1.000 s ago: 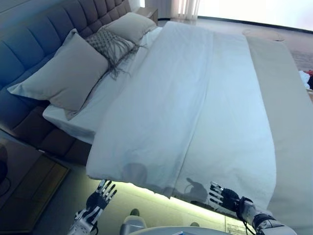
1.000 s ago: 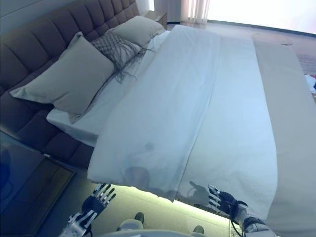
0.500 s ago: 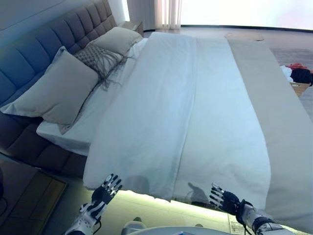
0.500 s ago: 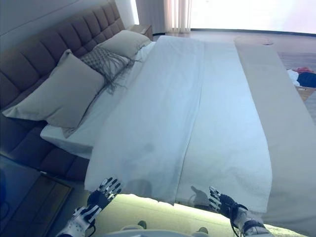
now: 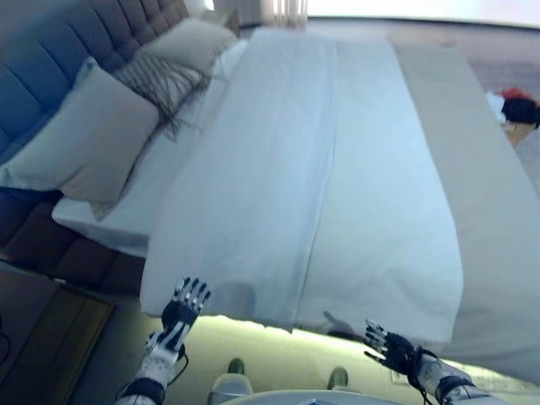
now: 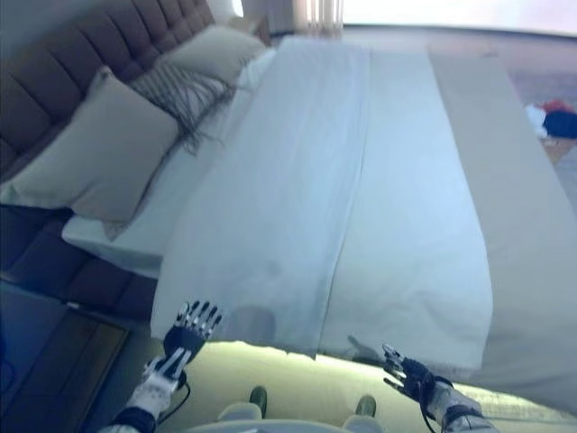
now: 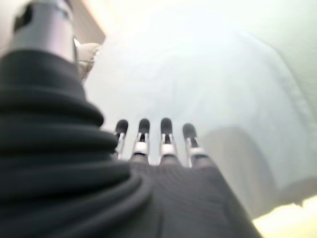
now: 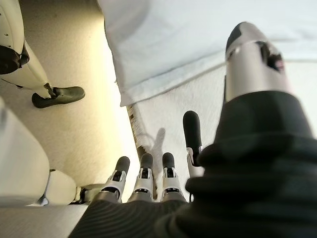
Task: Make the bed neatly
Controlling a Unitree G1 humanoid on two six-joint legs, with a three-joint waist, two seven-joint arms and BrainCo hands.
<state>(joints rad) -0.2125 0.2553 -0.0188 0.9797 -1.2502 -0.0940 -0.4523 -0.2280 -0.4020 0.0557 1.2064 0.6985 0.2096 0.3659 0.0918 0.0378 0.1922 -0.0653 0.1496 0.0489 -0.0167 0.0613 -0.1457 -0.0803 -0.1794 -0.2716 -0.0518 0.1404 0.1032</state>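
Note:
A white duvet lies spread over the bed, its near edge hanging over the side facing me. A beige blanket covers the right part. Two beige pillows and a grey fringed cushion lean on the dark tufted headboard. My left hand is open, fingers straight, over the duvet's near edge by its left corner, apart from it. My right hand is open, low beside the duvet's hanging edge, holding nothing.
A dark wooden nightstand stands at the lower left by the headboard. Clothes lie in a basket beyond the bed at the right. Light glows from under the bed frame.
The camera has shifted, showing the bed a little further left. My left hand has risen toward the duvet's near corner. My right hand stays low by the edge.

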